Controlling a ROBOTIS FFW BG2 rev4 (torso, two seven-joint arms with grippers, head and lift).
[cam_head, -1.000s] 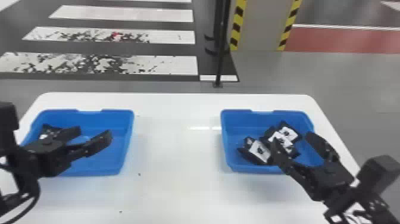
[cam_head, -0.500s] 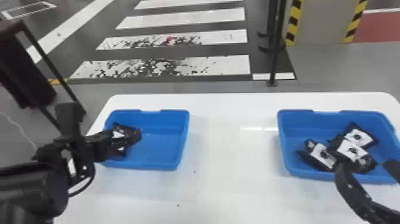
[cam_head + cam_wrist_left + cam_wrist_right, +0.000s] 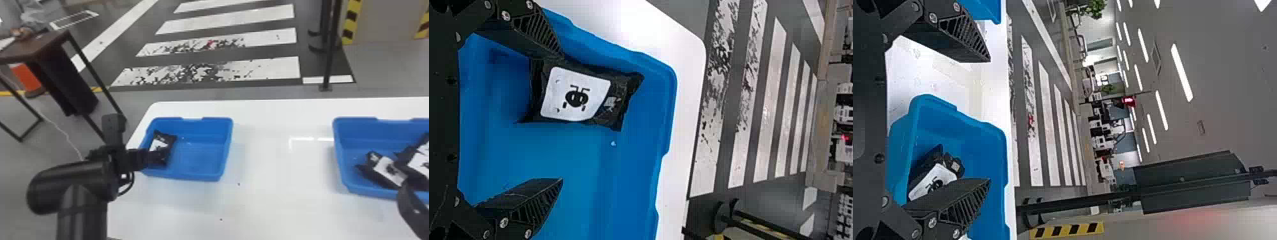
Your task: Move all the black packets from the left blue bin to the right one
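Left gripper (image 3: 158, 158): fingers (image 3: 531, 202) spread wide, with nothing pinched between them. One finger overlaps the end and edge of the black packet (image 3: 161, 143) in the left wrist view; contact cannot be confirmed. The other is over bare floor of the left blue bin (image 3: 191, 176), well apart from the packet. The packet lies in that bin beside its left side wall, white label facing up.

Left arm pose: forearm rises from the bottom edge of the head view, bends at the wrist, and extends sideways to the right, gripper over the left side of the bin.

Right gripper (image 3: 411, 207): fingers (image 3: 948, 40) likewise spread wide, nothing held. In the head view one finger shows at the right edge, in front of the right blue bin (image 3: 354, 127), its tip overlapping the near rim; touch cannot be judged.

Right bin contents: several black packets (image 3: 387, 169) with white labels, grouped close together. Both bins sit on the white surface (image 3: 271, 204), well apart.
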